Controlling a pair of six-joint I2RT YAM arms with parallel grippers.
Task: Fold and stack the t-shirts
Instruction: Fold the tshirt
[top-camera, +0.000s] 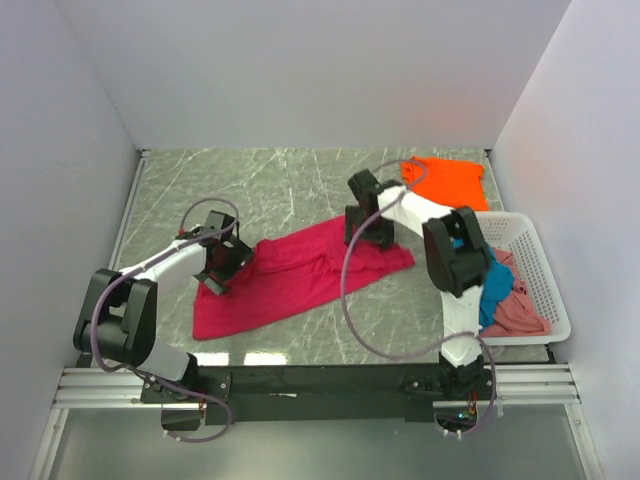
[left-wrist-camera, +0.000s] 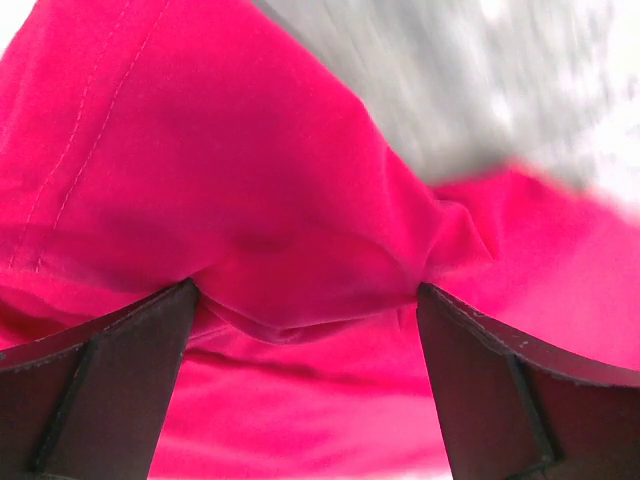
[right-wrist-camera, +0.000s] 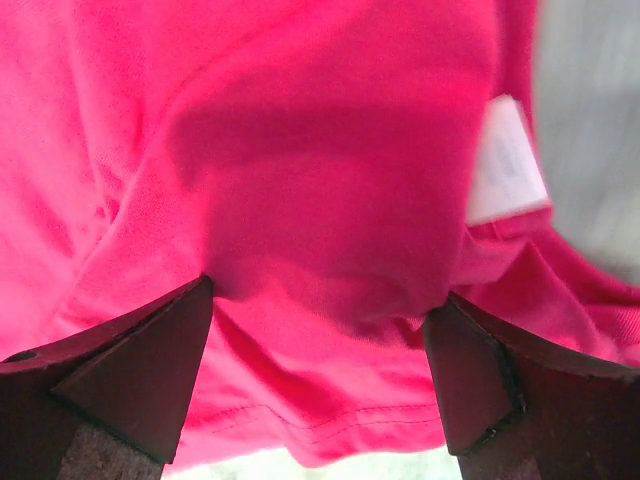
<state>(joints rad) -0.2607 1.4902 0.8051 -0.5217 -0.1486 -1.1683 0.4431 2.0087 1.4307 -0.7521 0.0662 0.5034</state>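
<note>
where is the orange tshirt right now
In the top view the orange t-shirt lies at the far right of the table, just beyond the white basket and apart from the crimson t-shirt in the middle.

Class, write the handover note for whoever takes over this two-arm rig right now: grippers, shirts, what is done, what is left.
Left gripper: open, fingers astride a bunch of the crimson shirt at its left end.
Right gripper: open, astride the same shirt's right end, near its label.
Orange shirt: far right of the table, apart.
Teal shirt and pink shirt: in the white basket.
Done: no stack visible; the crimson shirt lies stretched out, unfolded.
Left: fold it, then the others, and stack.
</note>
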